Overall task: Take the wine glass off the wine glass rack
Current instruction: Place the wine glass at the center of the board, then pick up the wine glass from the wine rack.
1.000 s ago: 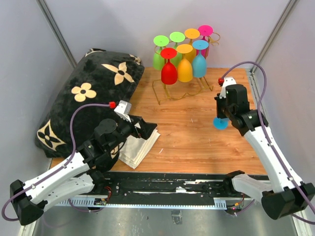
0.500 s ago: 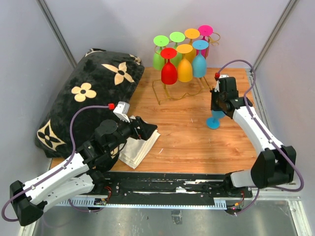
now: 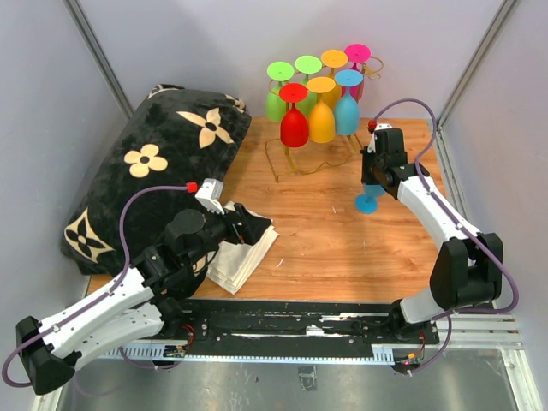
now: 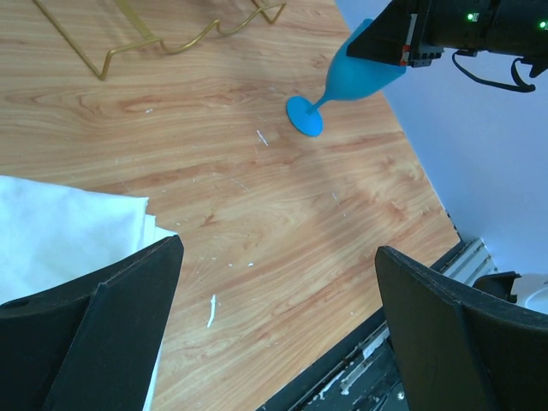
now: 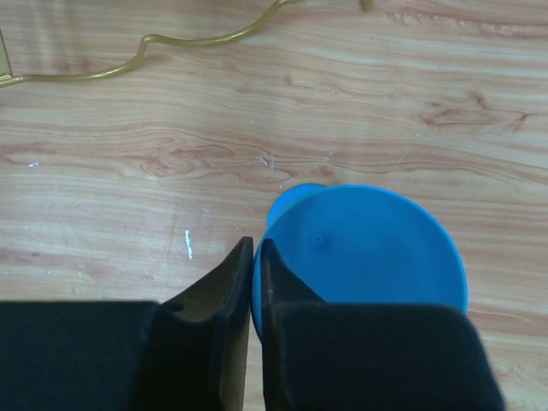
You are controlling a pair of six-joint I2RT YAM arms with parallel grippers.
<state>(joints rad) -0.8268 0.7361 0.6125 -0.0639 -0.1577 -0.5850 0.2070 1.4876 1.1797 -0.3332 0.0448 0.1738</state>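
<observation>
Woodgrain table [image 3: 317,235], scuffed; right gripper [image 5: 254,267] pinches rim of smooth blue wine glass [image 5: 368,248] (tilted)

wine glass [image 3: 367,204] bowl mostly behind right claw [image 3: 373,180], rack [image 4: 68,39] cropped

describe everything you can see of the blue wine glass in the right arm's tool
The opaque bright blue wine glass, plastic by its look, has a rounded bowl, a short stem and a flat round foot, all one colour. It is bowl-up but tilted, over the right part of the wooden table. The right tool is shut on the bowl's wall at the rim. The foot is down at the tabletop; whether it actually touches cannot be told.
</observation>
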